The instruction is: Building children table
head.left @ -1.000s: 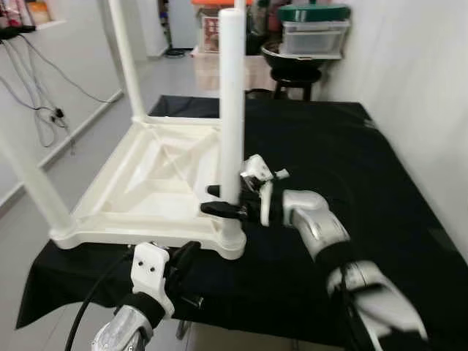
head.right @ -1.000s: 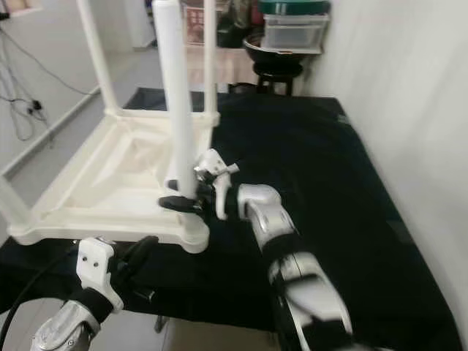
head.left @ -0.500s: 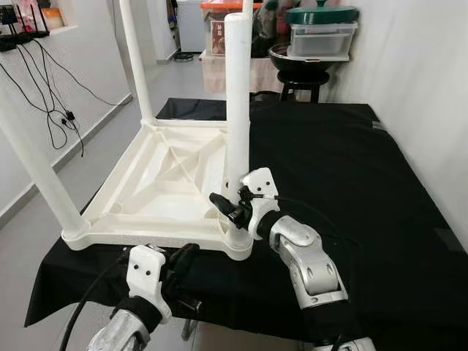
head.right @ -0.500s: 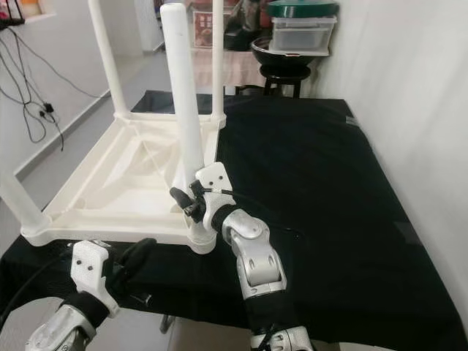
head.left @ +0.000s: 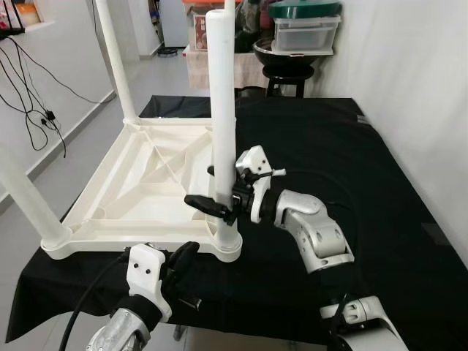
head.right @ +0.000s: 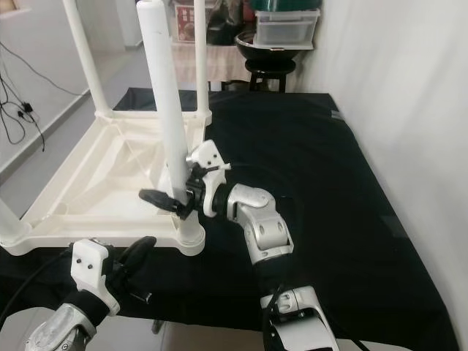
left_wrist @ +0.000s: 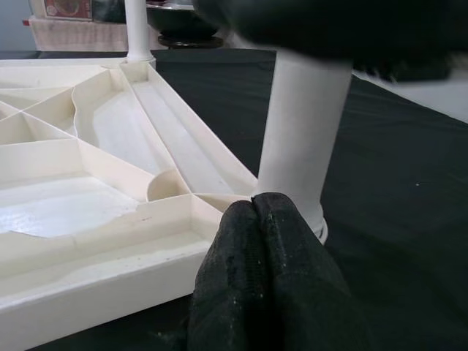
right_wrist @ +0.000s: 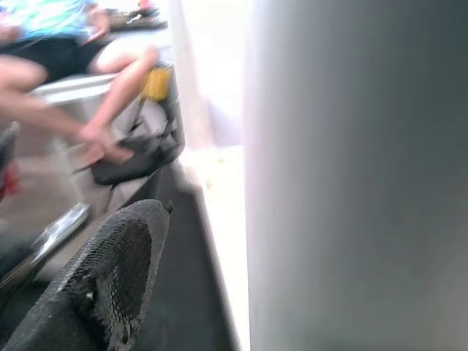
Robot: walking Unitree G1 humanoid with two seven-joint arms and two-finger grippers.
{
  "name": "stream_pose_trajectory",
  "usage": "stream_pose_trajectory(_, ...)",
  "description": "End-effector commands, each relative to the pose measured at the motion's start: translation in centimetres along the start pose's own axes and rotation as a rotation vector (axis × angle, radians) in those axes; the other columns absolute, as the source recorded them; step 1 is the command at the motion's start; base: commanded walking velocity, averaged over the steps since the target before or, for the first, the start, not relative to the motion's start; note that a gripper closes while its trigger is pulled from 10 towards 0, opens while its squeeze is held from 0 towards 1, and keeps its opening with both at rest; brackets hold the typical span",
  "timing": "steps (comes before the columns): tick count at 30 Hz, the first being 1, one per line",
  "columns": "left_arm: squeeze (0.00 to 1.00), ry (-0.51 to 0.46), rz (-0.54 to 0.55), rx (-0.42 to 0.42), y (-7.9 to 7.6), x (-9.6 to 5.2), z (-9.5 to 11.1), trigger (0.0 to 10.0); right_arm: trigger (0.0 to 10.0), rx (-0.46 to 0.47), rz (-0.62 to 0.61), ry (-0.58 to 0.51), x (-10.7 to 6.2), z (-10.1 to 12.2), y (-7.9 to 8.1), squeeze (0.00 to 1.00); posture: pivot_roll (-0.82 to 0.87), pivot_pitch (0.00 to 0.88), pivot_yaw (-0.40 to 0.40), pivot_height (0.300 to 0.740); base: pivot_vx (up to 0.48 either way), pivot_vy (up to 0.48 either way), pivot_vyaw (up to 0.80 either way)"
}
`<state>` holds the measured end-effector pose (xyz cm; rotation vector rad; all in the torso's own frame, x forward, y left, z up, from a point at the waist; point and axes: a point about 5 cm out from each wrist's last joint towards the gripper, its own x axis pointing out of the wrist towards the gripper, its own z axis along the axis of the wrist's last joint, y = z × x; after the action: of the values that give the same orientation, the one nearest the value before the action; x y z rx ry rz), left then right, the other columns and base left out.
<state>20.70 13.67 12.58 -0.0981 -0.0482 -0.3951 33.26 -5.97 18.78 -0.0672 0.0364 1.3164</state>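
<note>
Right gripper (head.left: 213, 196) is clasping the near leg (head.left: 221, 124) of the upturned white table (head.left: 139, 194).
The table is lying upside down on the black tabletop (head.left: 344, 168); the leg is standing between the right jaws, seemingly gripped low down. The left gripper (left_wrist: 267, 285) is hovering at that corner, jaws pressed together.

Near table leg (head.left: 221, 110): hides part of right gripper (head.left: 216, 199), contact not visible. Far leg (head.left: 111, 55) cut by top edge; near-left leg (head.left: 25, 201) cut by left edge. Right wrist view blurred: leg (right_wrist: 351, 175) grey smear, one finger (right_wrist: 102, 285) visible. Left gripper (left_wrist: 263, 241) hides tabletop corner (left_wrist: 219, 212). Person (right_wrist: 80, 80) cropped, blurred.
</note>
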Motion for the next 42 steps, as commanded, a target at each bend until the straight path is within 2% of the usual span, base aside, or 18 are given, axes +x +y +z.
stream_pose_trajectory(1,0.0,0.014,0.005,0.005,0.0,0.0,-0.2,10.0,10.0,-0.001,0.085,0.01,0.6,-0.1,0.0,0.0,0.04,0.0,-0.023,0.74,0.0,0.0,0.0)
stream_pose_trajectory(5,0.0,0.015,0.005,0.005,-0.1,0.0,-0.3,10.0,10.0,0.023,0.055,0.012,0.9,0.0,-1.5,0.0,0.05,0.0,-0.026,0.74,0.0,0.0,0.0)
stream_pose_trajectory(6,0.0,0.015,0.006,0.005,-0.1,0.0,-0.3,10.0,9.5,0.053,0.058,0.01,0.9,-0.1,-1.9,0.0,0.05,0.0,-0.027,0.74,0.0,0.0,0.0)
stream_pose_trajectory(7,0.0,0.016,0.007,0.004,-0.1,0.0,-0.3,10.0,2.7,0.073,0.069,0.006,0.9,-0.2,-2.1,0.0,0.05,0.0,-0.027,0.74,0.0,0.0,0.0)
stream_pose_trajectory(10,0.0,0.016,0.008,0.004,-0.2,0.0,-0.4,10.0,2.7,0.085,0.081,0.003,0.8,-0.3,-2.2,0.0,0.05,0.0,-0.028,0.74,0.0,0.0,0.0)
stream_pose_trajectory(11,0.0,0.017,0.008,0.004,-0.2,-0.1,-0.4,10.0,0.0,0.104,0.094,-0.002,0.6,-0.5,-2.3,0.0,0.05,0.0,-0.028,0.74,0.0,0.0,0.0)
stream_pose_trajectory(23,0.0,0.017,0.008,0.0,-0.5,-0.3,-0.3,10.0,0.0,0.087,0.085,0.0,-0.9,-1.4,-2.9,0.0,0.05,0.003,-0.026,0.74,0.0,0.0,0.0)
stream_pose_trajectory(25,0.0,0.015,0.008,-0.001,-0.5,-0.4,-0.2,10.0,0.0,0.081,0.002,0.013,-1.4,-2.2,-2.8,0.0,0.04,0.02,-0.029,0.74,0.0,0.0,0.0)
stream_pose_trajectory(26,0.0,0.015,0.007,-0.002,-0.5,-0.7,0.0,10.0,0.0,0.115,-0.4,0.143,-0.9,-5.8,-0.2,0.0,0.03,0.042,-0.022,0.74,0.0,0.0,0.0)
stream_pose_trajectory(28,0.0,0.015,0.007,-0.002,-0.5,-0.7,0.0,10.0,0.0,0.115,-0.4,0.143,-0.9,-5.8,-0.2,0.0,0.03,0.042,-0.022,0.74,0.0,0.0,0.0)
stream_pose_trajectory(29,0.0,0.015,0.006,-0.003,-0.4,-0.8,0.1,10.0,0.0,0.141,-0.584,0.192,-1.2,-6.7,1.4,0.0,0.03,0.049,-0.016,0.74,0.0,0.0,0.0)
stream_pose_trajectory(30,0.0,0.019,0.004,-0.001,-0.3,-0.9,0.1,10.0,0.0,0.008,-0.631,0.2,-0.9,-5.9,2.4,0.0,0.02,0.047,0.003,0.74,0.0,0.0,0.0)
stream_pose_trajectory(37,0.0,0.028,-0.015,-0.009,-0.2,-0.7,0.0,10.0,0.0,0.005,-0.538,0.17,0.8,-5.1,1.8,0.0,0.03,0.034,-0.014,0.74,0.0,0.0,0.0)
stream_pose_trajectory(38,0.0,0.022,-0.002,-0.005,-0.1,-0.7,0.0,10.0,1.5,0.007,-0.55,0.17,1.0,-5.0,1.6,0.0,0.03,0.032,-0.018,0.74,0.0,0.0,0.0)
stream_pose_trajectory(39,0.0,0.022,-0.002,-0.005,-0.1,-0.7,0.0,10.0,1.5,0.007,-0.55,0.17,1.0,-5.0,1.6,0.0,0.03,0.032,-0.018,0.74,0.0,0.0,0.0)
stream_pose_trajectory(40,0.0,0.016,0.01,-0.003,-0.1,-0.7,0.0,10.0,10.0,0.008,-0.571,0.169,1.1,-4.9,1.4,0.0,0.03,0.03,-0.019,0.74,0.0,0.0,0.0)
stream_pose_trajectory(41,0.0,0.012,0.017,-0.003,-0.1,-0.6,0.0,10.0,10.0,0.023,-0.546,0.15,1.3,-4.6,1.1,1.0,0.04,0.024,-0.024,0.74,0.0,0.0,0.0)
stream_pose_trajectory(42,0.0,0.012,0.017,-0.003,-0.1,-0.6,0.0,10.0,10.0,0.023,-0.546,0.15,1.3,-4.6,1.1,1.0,0.04,0.024,-0.024,0.74,0.0,0.0,0.0)
